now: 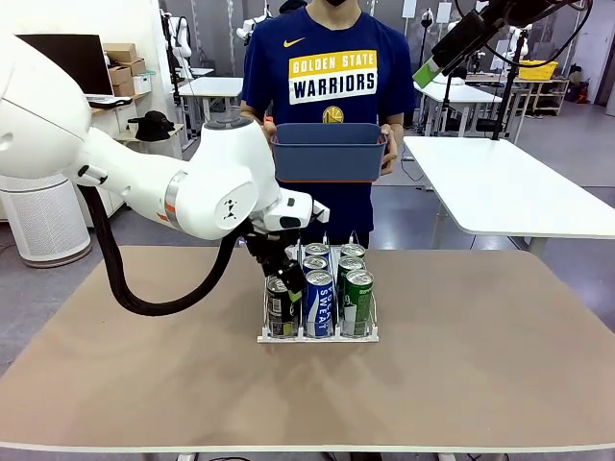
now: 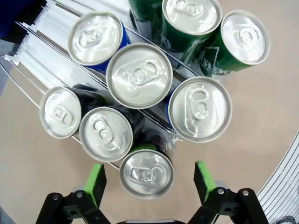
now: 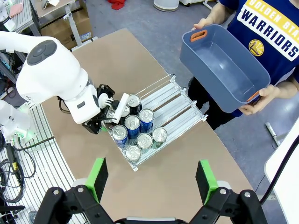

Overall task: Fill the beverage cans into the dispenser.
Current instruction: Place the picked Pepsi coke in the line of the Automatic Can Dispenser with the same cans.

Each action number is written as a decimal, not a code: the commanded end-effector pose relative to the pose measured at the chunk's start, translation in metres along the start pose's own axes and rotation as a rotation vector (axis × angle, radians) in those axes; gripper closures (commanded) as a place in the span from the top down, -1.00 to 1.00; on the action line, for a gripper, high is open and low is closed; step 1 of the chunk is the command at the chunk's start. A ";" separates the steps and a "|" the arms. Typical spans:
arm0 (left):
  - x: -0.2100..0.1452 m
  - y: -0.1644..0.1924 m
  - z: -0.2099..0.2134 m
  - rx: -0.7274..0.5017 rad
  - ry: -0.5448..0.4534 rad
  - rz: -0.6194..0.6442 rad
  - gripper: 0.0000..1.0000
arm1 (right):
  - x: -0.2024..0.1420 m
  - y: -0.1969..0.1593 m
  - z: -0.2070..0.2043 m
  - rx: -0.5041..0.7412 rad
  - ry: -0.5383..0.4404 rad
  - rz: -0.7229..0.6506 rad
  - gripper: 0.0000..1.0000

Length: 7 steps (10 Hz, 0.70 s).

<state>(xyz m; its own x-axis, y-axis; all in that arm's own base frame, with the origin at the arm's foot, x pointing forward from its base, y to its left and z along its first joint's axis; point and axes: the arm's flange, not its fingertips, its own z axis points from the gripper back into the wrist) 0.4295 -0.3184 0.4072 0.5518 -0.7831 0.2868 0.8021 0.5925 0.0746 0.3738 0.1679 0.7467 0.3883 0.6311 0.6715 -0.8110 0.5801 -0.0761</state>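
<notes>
The dispenser (image 1: 317,334) sits at the middle of the front view on the brown desk (image 1: 480,365), and its three lanes are well stocked. In the left wrist view eight silver tops can be counted: three on black cans along the left lane, three on blue cans in the middle lane, two on green cans at the upper right. The front row in the front view reads black can (image 1: 280,309), blue can (image 1: 319,303), green can (image 1: 357,303), left to right, with more tops behind them.

The left tool (image 2: 148,179) hangs over the nearest black can (image 2: 146,173) at the bottom centre of its own wrist view. Its green pads (image 2: 96,182) stand apart on either side of the can with a gap on both sides, so the tool is released; the can looks set down in its lane, and it stands upright inside the rack's near end.

The right tool (image 3: 152,179) is raised high above the desk, spread wide and carrying nothing; in the front view it shows at the upper right.

At the top centre of the front view the person holds a blue-grey bin (image 1: 329,152) in both hands; the right wrist view looks into it and it appears to hold no cans. No loose cans lie on the desk. The filling seems essentially complete, with perhaps only the left arm's withdrawal left.
</notes>
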 end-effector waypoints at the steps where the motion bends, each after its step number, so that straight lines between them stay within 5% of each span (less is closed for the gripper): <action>1: -0.010 -0.004 0.007 0.078 -0.022 0.059 1.00 | -0.001 0.001 -0.001 0.004 0.003 0.001 1.00; 7: 0.000 -0.001 0.009 0.020 -0.016 0.018 1.00 | -0.001 0.001 -0.001 0.004 0.003 0.001 1.00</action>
<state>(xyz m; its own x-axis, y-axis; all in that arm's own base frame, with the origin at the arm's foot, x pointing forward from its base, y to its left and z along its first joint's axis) 0.4257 -0.3183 0.4148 0.5783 -0.7556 0.3077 0.7730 0.6280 0.0893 0.3738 0.1679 0.7467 0.3883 0.6311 0.6715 -0.8110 0.5801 -0.0762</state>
